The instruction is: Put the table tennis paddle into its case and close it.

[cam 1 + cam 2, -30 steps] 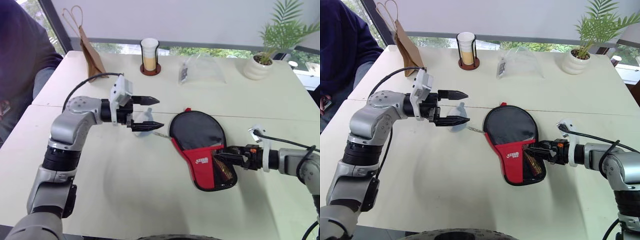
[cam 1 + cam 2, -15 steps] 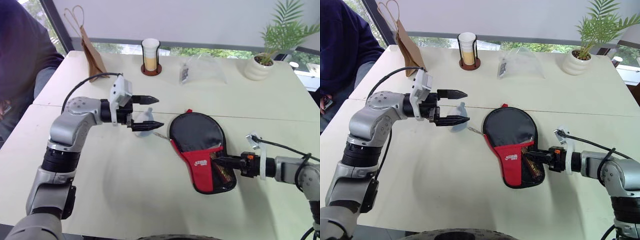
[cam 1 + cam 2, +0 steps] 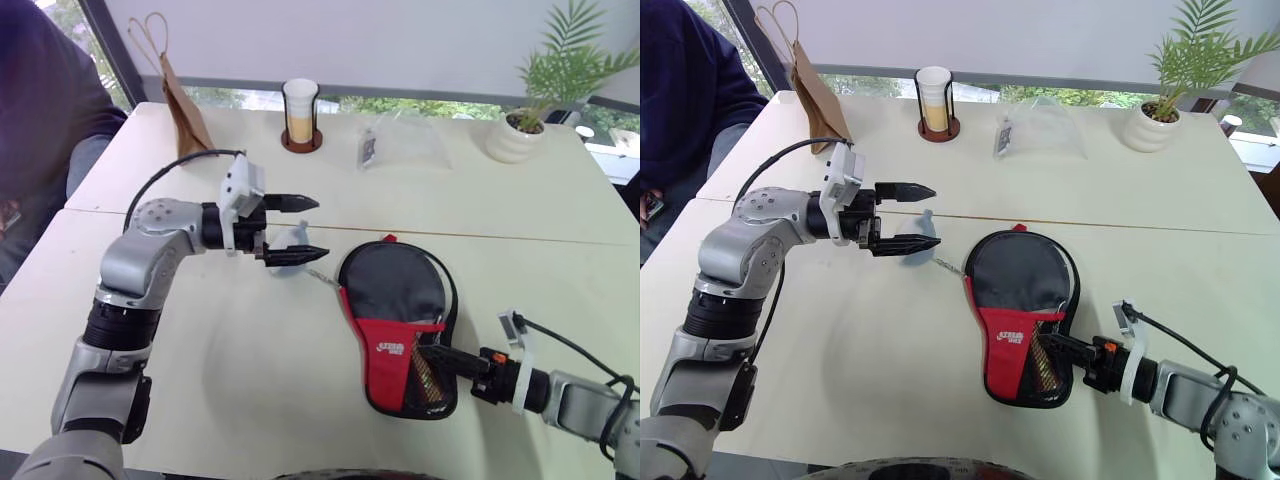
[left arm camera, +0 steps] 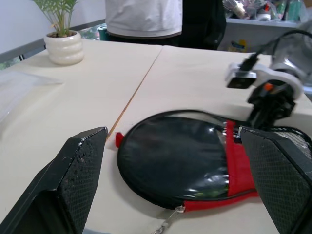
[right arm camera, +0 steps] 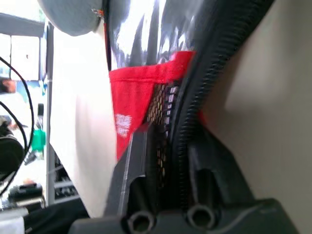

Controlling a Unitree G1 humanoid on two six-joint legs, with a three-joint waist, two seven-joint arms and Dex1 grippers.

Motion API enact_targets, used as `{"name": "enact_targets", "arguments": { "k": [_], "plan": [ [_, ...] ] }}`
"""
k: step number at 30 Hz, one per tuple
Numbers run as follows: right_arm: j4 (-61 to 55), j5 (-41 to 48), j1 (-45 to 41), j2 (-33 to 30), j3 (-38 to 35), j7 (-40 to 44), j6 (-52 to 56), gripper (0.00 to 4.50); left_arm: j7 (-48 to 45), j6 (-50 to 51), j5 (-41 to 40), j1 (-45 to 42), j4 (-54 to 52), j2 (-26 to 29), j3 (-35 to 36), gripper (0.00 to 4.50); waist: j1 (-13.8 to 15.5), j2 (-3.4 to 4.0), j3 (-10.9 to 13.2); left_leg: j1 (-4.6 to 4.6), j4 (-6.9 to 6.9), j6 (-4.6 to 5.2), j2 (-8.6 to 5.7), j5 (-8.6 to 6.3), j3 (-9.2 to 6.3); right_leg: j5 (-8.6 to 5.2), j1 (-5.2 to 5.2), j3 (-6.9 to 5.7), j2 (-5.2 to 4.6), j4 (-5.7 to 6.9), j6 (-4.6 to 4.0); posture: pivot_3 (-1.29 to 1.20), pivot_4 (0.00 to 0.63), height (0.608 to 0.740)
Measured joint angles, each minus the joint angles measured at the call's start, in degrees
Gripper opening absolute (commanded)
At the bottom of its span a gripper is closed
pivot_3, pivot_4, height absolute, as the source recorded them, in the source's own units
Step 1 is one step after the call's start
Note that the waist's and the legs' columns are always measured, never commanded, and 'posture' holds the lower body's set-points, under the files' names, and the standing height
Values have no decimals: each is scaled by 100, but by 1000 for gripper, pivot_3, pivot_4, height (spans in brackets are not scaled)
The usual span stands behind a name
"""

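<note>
Case point(image 3: 402, 320): black fabric pouch with red logo panel and mesh pocket, lying flat on the surface point(image 3: 250, 400), round end toward the left claw point(image 3: 296, 227), narrow end at the right claw point(image 3: 1058, 349).

Paddle point(image 3: 1043, 368): inside the case; a strip of tan handle shows through the mesh, just ahead of the right claw's tips.

Right claw: closed on the case's zipped edge at the mesh end, the fabric pinched between its fingers point(image 5: 141, 165).

Left claw: wide open, holding nothing, hovering level above the surface, apart from the case's round end.

Zip: a loose black loop along the case's far rim suggests it is partly undone; its metal pull shows at the rim toward the left claw.

Status, by judgement: insertion done; closing remains.
</note>
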Motion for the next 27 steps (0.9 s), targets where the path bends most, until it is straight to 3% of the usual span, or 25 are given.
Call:
{"name": "enact_targets", "arguments": {
  "k": [13,24,27],
  "plan": [
    [-569,1044,717,220,44,-1125,-125,847,-63,-38,1,-2,43,-92,-20,4500,-9,-1,-2,1,-2,1,1,-1,0,-1,1,0,0,-4,-1,0,150,740],
    [-359,1403,514,-345,433,-1345,-334,847,-103,-113,10,-7,75,-110,-42,4500,-15,-2,-3,1,-2,2,4,-1,0,-1,2,0,5,-6,-2,0,150,740],
    [-260,1390,435,-465,534,-1357,-411,1677,-95,-134,10,-7,67,-109,-43,4500,-21,-2,-3,1,-2,2,4,-1,1,-1,3,0,6,-7,-2,0,150,740]
  ]
}}
